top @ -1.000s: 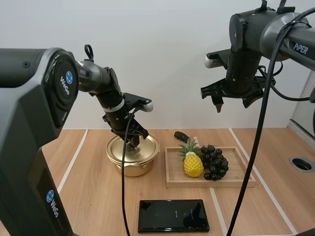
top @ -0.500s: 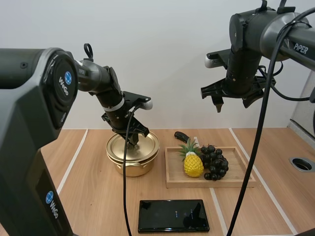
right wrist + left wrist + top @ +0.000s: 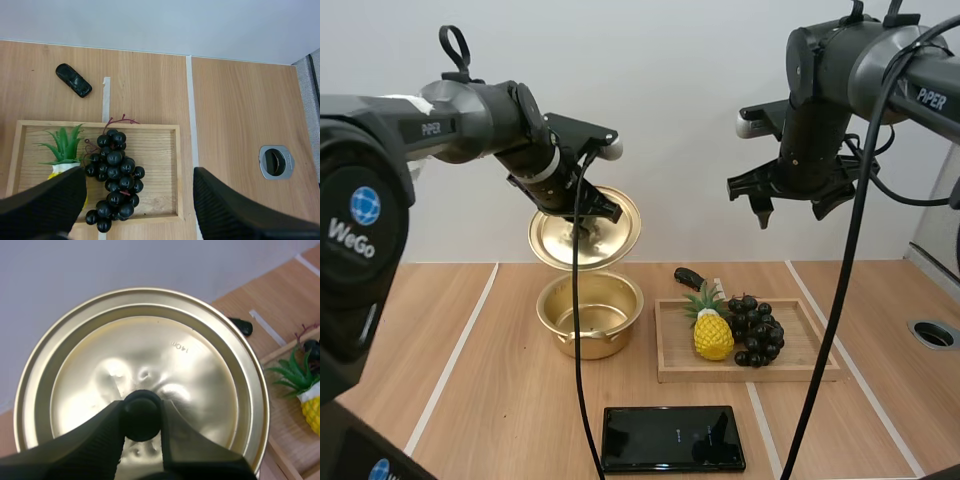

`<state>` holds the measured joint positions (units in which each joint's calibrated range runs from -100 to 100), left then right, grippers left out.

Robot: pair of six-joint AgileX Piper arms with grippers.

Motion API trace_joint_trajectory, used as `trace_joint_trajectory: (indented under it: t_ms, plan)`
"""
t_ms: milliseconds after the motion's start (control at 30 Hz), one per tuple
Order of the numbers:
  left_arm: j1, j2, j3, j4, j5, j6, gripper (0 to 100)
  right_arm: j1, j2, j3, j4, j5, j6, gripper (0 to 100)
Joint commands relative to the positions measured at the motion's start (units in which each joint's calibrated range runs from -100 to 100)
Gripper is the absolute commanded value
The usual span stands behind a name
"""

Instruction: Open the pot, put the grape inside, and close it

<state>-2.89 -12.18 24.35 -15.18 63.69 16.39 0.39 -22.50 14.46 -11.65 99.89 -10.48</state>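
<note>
High, right-wrist views: shared grapes [image 3: 755, 328] [image 3: 116, 170]

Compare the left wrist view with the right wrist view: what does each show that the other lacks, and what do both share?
Left wrist only: the gold lid, its black knob pinched by the left gripper. Right wrist only: the whole bunch of grapes, a round metal hole in the table, and the open right gripper. Both: the pineapple, the wooden tray and a small black object on the table.
</note>
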Motion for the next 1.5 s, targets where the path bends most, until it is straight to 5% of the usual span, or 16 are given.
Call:
trace_joint_trajectory:
  t_ms: [0, 333, 800, 1467]
  plan:
    - [-0.09, -4.90, 0.01, -0.60, -5.70, -1.10, 2, -0.14, -0.69, -0.03, 1.09, 0.11, -0.36, 100]
    - [0.47, -17.25, -5.87, 2.53, -10.38, -9.97, 2, -0.14, -0.69, -0.03, 3.17, 0.11, -2.26, 100]
    - [7.04, -24.95, -25.36, 2.53, -9.21, -14.85, 0, -0.14, -0.69, 0.00, 3.17, 0.11, -3.04, 100]
    - [7.12, -27.32, -49.48, -3.69, 4.72, -14.75, 0, -0.14, 10.50, 4.98, 3.27, 0.11, -1.47, 100]
